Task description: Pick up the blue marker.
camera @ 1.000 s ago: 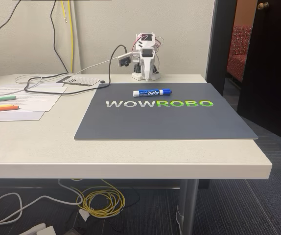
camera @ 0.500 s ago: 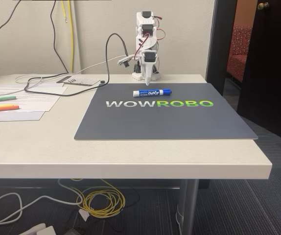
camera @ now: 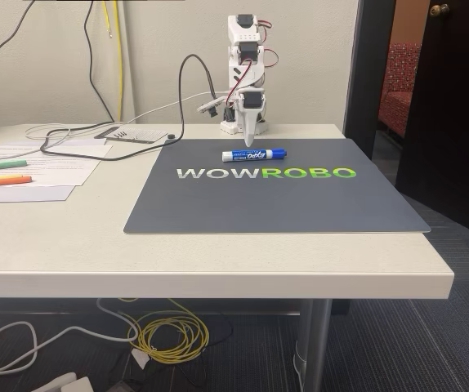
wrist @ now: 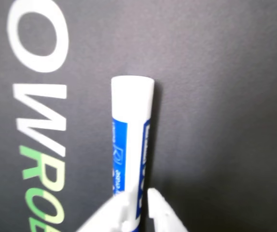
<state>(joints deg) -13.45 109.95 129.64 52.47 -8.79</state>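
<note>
end effector (wrist: 137, 205) (fingers closed) hovers above the blue marker (wrist: 130, 145) lying on the mat (camera: 300, 204).

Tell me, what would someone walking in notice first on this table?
Probably the dark mat with big WOWROBO lettering, covering much of the pale table. A blue marker lies on its side near the mat's far edge, and a small white robot arm bends down over it, its gripper pointing at the marker. Off to the left in the fixed view, a green marker and an orange marker rest on papers.
</note>
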